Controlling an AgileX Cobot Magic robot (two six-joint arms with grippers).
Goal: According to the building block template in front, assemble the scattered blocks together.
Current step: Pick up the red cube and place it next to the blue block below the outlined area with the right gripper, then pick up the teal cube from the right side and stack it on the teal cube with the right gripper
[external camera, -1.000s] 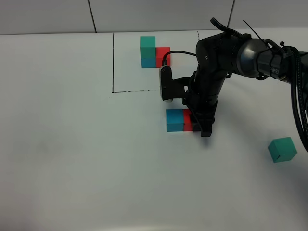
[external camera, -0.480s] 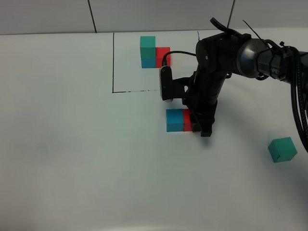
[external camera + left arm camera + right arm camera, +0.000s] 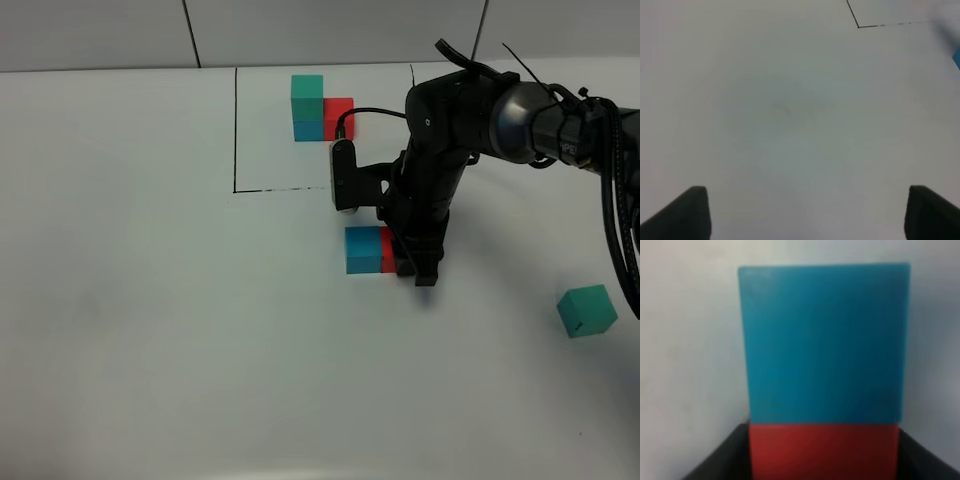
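Hardly anything has moved since a second ago: we see the right arm [image 3: 470,120] lean a hair further toward the desk's left edge, while every block lies where it did.

We find the right gripper [image 3: 405,255] lowered onto the desk [image 3: 150,330] near its middle, narrow, with its fingers [image 3: 722,460] lying against two opposite sides of the red block [image 3: 389,250]. In the right wrist view no gap shows between them and the block. The blue block [image 3: 362,250] sits flush against the red block on the side toward the left edge. The two form a flat pair just on the near side of the black lines [image 3: 235,130].

The green block [image 3: 586,311] rests alone close to the right edge, well apart from the pair.

Inside the lines, near the far edge, stands the template [image 3: 320,108]: green on blue, red alongside.

We see the left gripper [image 3: 805,215] only in its own wrist view. It is spread wide over bare desk with nothing between its fingertips, and a corner of the lines shows beyond it.
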